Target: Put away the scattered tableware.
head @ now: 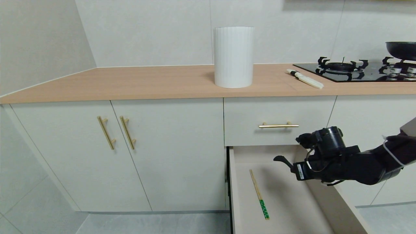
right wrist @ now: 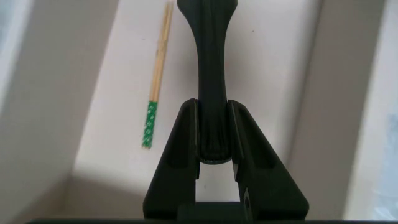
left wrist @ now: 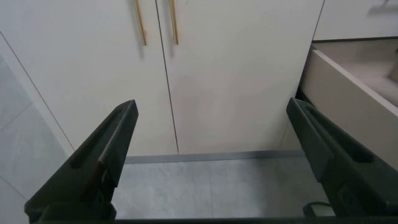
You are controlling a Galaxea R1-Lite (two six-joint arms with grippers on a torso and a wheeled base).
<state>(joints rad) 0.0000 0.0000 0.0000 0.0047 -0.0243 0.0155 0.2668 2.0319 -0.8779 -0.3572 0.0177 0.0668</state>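
Chopsticks [head: 259, 194]: lying in open drawer [head: 289, 208], left side, green ends near.
Right gripper [head: 292, 166]: clamped on black utensil [head: 280, 159] above drawer's far right.
Left gripper [left wrist: 211, 107]: fingers wide apart, low before cabinet doors [left wrist: 217, 74].
Knife [head: 305, 78]: on counter [head: 146, 81], beside stove [head: 354, 70].

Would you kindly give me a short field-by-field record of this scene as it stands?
drawer: pulled open
chopsticks: lying flat in the drawer, green ends towards the robot
right gripper: shut on a black utensil, above the drawer
left gripper: open, holding nothing, facing the cabinet doors
countertop: white ribbed container; knife beside the hob
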